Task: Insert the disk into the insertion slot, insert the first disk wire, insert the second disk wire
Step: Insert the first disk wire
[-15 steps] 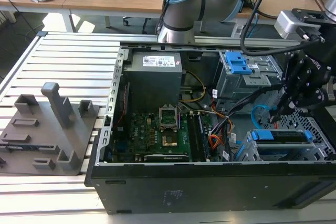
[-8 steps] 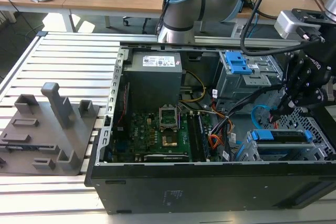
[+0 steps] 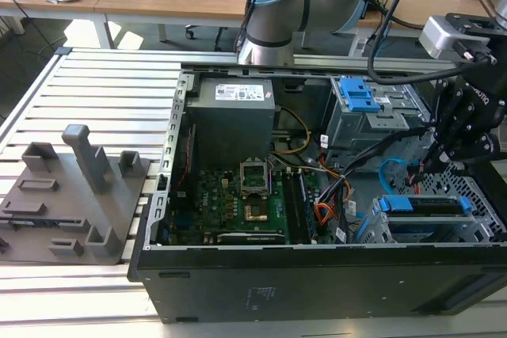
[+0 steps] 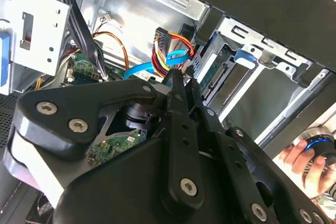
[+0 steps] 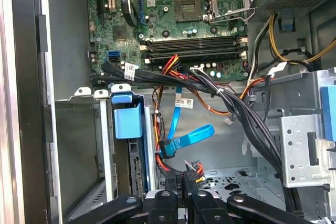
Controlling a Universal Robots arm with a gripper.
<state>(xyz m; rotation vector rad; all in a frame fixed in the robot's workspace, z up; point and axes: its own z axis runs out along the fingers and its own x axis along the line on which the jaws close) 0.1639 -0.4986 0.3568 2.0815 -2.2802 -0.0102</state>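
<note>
Gripping first disk wire [image 5: 192, 168] plug in closed gripper [image 5: 182, 182], apparently. Square plug to port on seated disk [image 5: 127, 121]; push straight, clear of second disk wire [image 5: 191, 136].

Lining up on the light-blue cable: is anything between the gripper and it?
No: a black plug with red and yellow wires is held in the gripper, not between it and the light-blue cable loop.

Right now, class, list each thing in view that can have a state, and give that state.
computer case, side open
disk, seated in the insertion slot
second disk wire, curved in a loop
gripper, shut, tips by the multicoloured wires
</note>
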